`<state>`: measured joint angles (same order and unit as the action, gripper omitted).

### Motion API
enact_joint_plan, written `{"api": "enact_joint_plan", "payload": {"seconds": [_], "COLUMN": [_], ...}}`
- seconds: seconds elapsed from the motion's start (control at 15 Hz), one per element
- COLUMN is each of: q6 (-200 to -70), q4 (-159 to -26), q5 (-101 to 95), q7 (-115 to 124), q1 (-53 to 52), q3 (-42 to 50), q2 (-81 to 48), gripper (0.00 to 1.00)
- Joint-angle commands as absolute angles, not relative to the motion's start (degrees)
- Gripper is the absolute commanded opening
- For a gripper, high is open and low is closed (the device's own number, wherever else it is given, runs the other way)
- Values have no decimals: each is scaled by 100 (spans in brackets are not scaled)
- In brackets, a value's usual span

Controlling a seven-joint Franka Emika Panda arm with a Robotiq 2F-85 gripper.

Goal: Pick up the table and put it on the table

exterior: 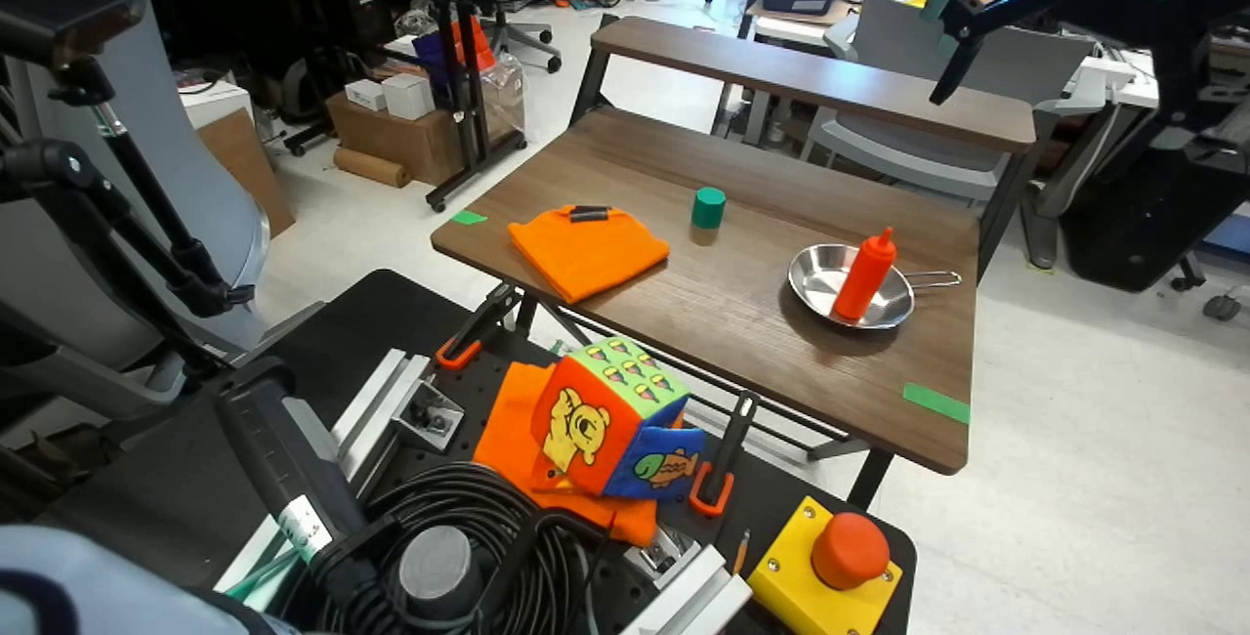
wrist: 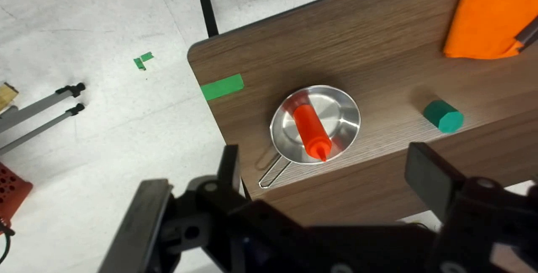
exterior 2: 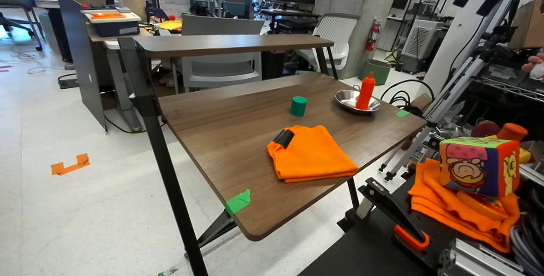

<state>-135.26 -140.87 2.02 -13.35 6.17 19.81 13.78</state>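
Note:
The brown wooden table [exterior: 732, 288] shows in both exterior views [exterior 2: 238, 140] and in the wrist view [wrist: 357, 50]. On it stands a steel pan [exterior: 816, 274] holding an upright red squeeze bottle [exterior: 863, 278]. The wrist view shows the pan [wrist: 342, 117] and bottle [wrist: 311, 130] from above. A green cylinder [exterior: 708, 208] stands near the table's middle. A folded orange cloth [exterior: 591, 254] with a dark strip lies towards one end. My gripper [wrist: 324, 155] is open and empty, high above the table, near the pan end. It also shows in both exterior views [exterior: 1025, 127] [exterior 2: 474, 2].
A raised shelf [exterior: 820, 78] runs along the table's far edge. The black robot base bears a toy cube [exterior: 615, 420] on orange cloth, clamps [exterior: 726, 459], cables and a red stop button [exterior: 850, 549]. A tripod [exterior 2: 467, 68] stands beside the table. A grey chair [exterior 2: 221, 63] is behind.

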Motion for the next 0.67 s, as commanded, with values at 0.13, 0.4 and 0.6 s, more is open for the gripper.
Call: {"api": "enact_joint_plan", "payload": {"seconds": [0.13,0.4,0.6], "q6": [-13422,-13353,-13290], "q4": [-12697,-11987,-11564], "q5": [933,833,751], "q7": [-1153,-906,-791], "q1": [631,755,834], "q3": [1491,1201,1056], "q2": [-272,-1176,-1732], "gripper": [100,100,100]}}
